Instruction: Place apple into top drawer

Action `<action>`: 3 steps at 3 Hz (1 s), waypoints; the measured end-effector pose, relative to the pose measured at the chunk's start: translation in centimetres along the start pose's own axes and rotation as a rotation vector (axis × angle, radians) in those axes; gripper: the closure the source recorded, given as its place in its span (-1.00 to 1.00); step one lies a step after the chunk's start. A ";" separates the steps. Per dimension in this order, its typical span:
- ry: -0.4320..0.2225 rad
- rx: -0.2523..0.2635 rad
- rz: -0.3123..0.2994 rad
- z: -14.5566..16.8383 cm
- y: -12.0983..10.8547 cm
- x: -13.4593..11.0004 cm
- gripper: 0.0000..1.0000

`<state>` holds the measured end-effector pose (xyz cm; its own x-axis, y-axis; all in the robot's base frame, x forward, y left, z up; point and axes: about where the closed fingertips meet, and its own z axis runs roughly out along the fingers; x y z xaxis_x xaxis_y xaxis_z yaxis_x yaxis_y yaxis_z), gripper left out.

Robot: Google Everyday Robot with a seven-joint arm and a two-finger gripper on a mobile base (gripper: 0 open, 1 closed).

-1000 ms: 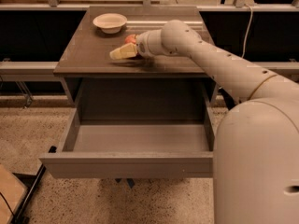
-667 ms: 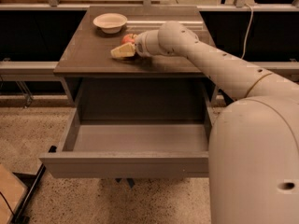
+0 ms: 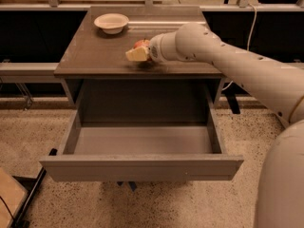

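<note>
Cabinet top (image 3: 95, 56): hand (image 3: 135, 54) still at apple (image 3: 140, 43), now closing.

Apple (image 3: 140, 43): red, partly hidden behind pincer. Pincer (image 3: 130, 55): pale cream-yellow, low over worktop, just beside apple. Arm (image 3: 247, 68): glossy off-white, row of small dark dots along side. Worktop (image 3: 92, 53): dark grey-brown, plain, faint sheen. Bowl (image 3: 111, 22): cream-white. Top drawer (image 3: 142, 168): grey-brown front and walls, lighter grey inner floor. Ground (image 3: 156, 208): beige, speckled with dark and light flecks.
</note>
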<state>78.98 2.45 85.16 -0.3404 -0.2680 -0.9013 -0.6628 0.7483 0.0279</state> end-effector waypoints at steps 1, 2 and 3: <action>0.030 -0.063 -0.023 -5.2 2.6 0.5 0.93; 0.072 -0.195 -0.076 -10.4 6.9 3.0 1.00; 0.074 -0.347 -0.119 -15.2 10.8 6.0 1.00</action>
<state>59.61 -0.33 86.61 -0.2861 -0.3935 -0.8737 -0.8830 0.4624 0.0809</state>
